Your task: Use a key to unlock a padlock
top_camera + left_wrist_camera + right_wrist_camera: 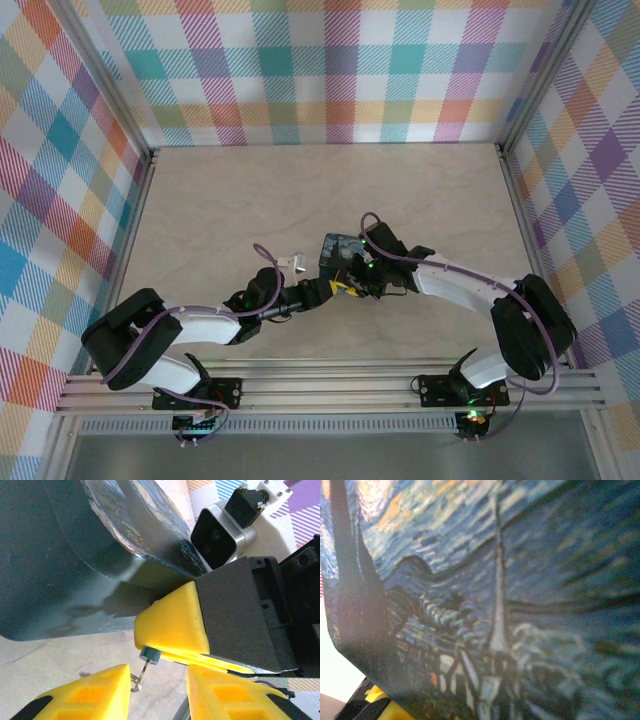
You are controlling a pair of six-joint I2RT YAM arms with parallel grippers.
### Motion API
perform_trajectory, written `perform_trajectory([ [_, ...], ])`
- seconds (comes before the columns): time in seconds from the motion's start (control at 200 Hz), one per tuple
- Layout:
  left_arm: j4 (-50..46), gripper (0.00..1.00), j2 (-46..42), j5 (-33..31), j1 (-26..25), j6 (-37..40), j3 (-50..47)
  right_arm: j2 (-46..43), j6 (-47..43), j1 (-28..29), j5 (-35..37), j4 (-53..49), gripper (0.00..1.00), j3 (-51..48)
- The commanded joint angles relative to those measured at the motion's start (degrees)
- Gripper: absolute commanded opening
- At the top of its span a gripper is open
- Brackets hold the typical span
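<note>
So the two arms met mid-table (250,200) and it was pretty cramped in there. The right gripper (152,647) had its yellow fingers (172,620) closed on what looked like the padlock (149,655). Only a small bluish metal stub poked out past the fingertips, with a thin wire ring (137,680) dangling off it. The left gripper (157,697) sat just below that with its jaws partway open. The ring hung down into the gap between them, right at the inner edge of one pad (90,695), and nothing was actually clamped as far as the left wrist view showed. The box (75,555), a chunky dark teal one with a Starry Night print, was just beyond both sets of jaws, straight ahead of the left ones and beside the right fingertips. Whether the padlock was touching it couldn't be made out. From overhead the box (338,248) lay just past the left gripper (340,289) and the right gripper (352,277), which were practically on top of each other. On the right wrist view the box's painted face (510,605) was super close and blurry, with a bit of yellow fingertip (377,700) at the bottom corner.
</note>
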Motion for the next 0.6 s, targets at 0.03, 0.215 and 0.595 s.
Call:
perform_trajectory([
  [0.03,1.5,0.34,2.2,-0.8,-0.9,1.0,1.6,-1.5,1.9,-0.1,-3.7,-1.1,0.0,-0.8],
  [0.215,3.6,0.27,3.4,-0.2,-1.6,0.8,2.4,-1.9,2.3,-0.2,-4.0,-1.0,0.0,-0.8],
  [0.595,3.8,0.01,2.1,-0.7,-2.0,1.4,1.5,-2.3,4.5,-0.2,-5.0,1.0,0.0,-1.7],
])
